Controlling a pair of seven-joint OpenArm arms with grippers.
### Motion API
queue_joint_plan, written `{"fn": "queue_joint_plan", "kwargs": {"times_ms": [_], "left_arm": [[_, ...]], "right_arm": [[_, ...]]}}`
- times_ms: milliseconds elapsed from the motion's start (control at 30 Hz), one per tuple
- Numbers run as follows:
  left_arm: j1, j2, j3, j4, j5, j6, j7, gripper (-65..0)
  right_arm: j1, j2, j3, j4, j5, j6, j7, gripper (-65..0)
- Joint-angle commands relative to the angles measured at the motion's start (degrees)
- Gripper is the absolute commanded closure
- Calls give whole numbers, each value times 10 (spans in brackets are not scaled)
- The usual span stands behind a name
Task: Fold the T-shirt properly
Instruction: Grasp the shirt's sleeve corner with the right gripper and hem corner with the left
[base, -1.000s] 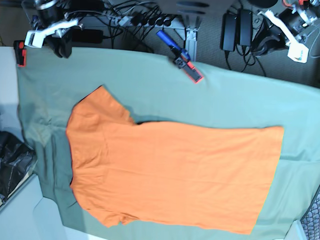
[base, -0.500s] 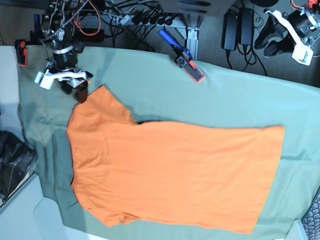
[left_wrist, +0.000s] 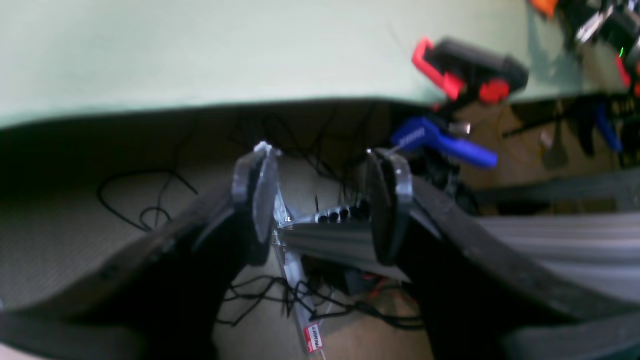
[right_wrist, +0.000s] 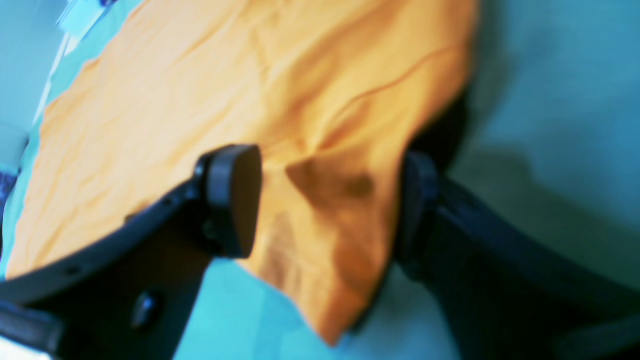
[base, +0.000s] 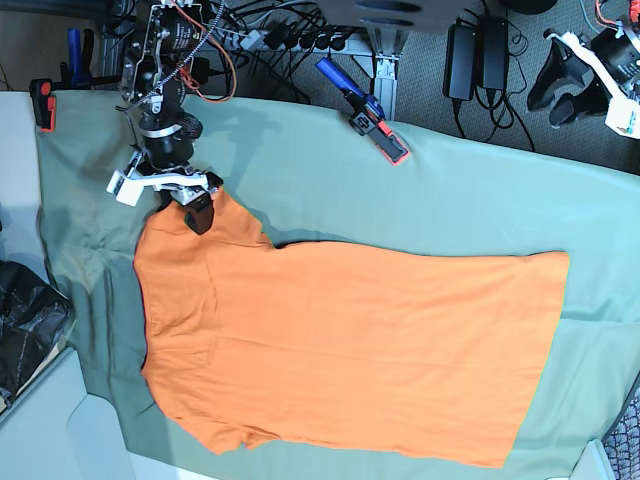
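Observation:
The orange T-shirt (base: 340, 350) lies flat on the sage-green cloth (base: 480, 200), collar end at the left and hem at the right. My right gripper (base: 182, 205) is open at the tip of the upper sleeve. In the right wrist view the sleeve tip (right_wrist: 330, 200) lies between its two fingers (right_wrist: 235, 200), slightly rumpled; the gripper (right_wrist: 325, 205) has not closed on it. My left gripper (base: 563, 95) hangs beyond the table's far right edge. In the left wrist view the left gripper (left_wrist: 320, 200) is open and empty above the floor.
A blue and red clamp (base: 365, 112) grips the cloth at the far edge; it also shows in the left wrist view (left_wrist: 465, 70). A red and black clamp (base: 40, 103) sits at the far left corner. A black bag (base: 25, 330) lies at the left. Cables and power bricks (base: 475, 55) lie on the floor.
My right arm has come from the far left corner down to the shirt's upper sleeve, open jaws now straddling the sleeve tip. The left arm shifted slightly. The shirt has not moved.

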Motion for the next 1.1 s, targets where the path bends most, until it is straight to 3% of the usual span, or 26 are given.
{"fn": "queue_joint_plan", "kwargs": {"times_ms": [0,200,300,600,1067], "left_arm": [[5,-4,-4,9,-8,9,-14,-332],[-41,-12,-4,9,-7,19,-14,-332],[-79,-24,-4,9,2,45,-14,-332],[-226,-43,33,-97,21,70,-14,-332],[-440,-43,56,-332,40,70,-15,-333]], "right_arm": [[0,-2,-4,4,-1,5,-22,-388],[0,-4,-3,5,-5,5,-21,-385],[-2,-4,-3,5,-9,5,-21,-373],[-2,-3,-2,5,-35,5,-12,0],[-2,-3,-2,5,-60,5,-10,0]]}}
